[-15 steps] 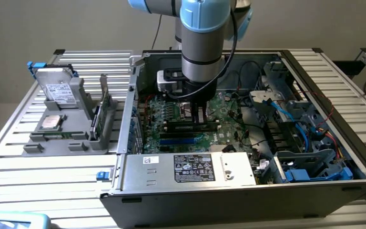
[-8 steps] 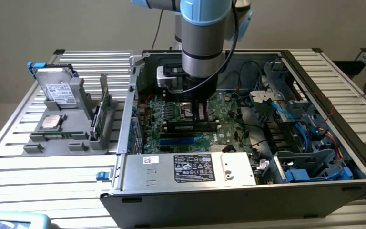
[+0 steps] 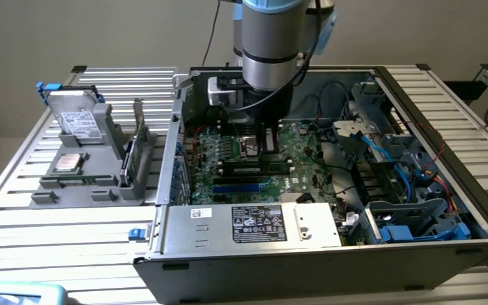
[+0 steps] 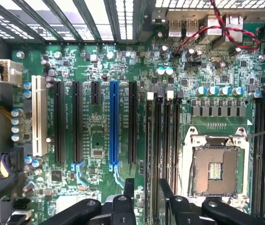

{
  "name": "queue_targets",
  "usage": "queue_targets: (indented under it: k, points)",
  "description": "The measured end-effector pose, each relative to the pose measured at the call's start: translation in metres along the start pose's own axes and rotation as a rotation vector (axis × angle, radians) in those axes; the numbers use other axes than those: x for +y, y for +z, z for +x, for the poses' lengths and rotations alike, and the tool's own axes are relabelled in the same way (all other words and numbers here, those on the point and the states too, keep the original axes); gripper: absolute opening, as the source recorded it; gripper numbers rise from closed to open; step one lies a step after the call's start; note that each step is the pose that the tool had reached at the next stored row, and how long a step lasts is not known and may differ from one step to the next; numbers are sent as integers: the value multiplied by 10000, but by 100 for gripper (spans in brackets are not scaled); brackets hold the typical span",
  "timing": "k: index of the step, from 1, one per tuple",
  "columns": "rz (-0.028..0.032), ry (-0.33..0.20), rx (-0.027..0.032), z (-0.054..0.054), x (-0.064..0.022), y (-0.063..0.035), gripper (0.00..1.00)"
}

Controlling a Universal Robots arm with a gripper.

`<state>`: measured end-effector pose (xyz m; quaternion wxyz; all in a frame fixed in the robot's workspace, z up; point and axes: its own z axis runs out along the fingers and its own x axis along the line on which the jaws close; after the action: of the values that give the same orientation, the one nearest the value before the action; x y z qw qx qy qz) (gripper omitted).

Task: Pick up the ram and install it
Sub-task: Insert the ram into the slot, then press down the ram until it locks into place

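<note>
The gripper [image 3: 266, 151] [image 4: 146, 186] is down inside the open case [image 3: 447, 190], over the middle of the board [image 4: 94, 140]. Its jaws are released: the two fingers [image 4: 129, 185] stand apart on either side of the ram [image 3: 253, 170] [image 4: 149, 154], with a gap showing on each side. The ram stands on edge in the memory slot nearest the blue slot [image 4: 114, 124], between the expansion slots and the socket [image 4: 215, 166], well in from the board's edges.
</note>
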<state>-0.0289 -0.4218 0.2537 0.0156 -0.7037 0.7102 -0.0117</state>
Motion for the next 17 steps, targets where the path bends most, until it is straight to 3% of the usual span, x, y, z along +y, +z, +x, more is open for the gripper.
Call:
queue_targets:
  k: [5,8,17]
  points:
    - [1,-8,119,-1,-7,-217,34]
    - [3,-11,200,-2,-8,-250,34]
    - [2,-11,203,-2,-8,-251,34]
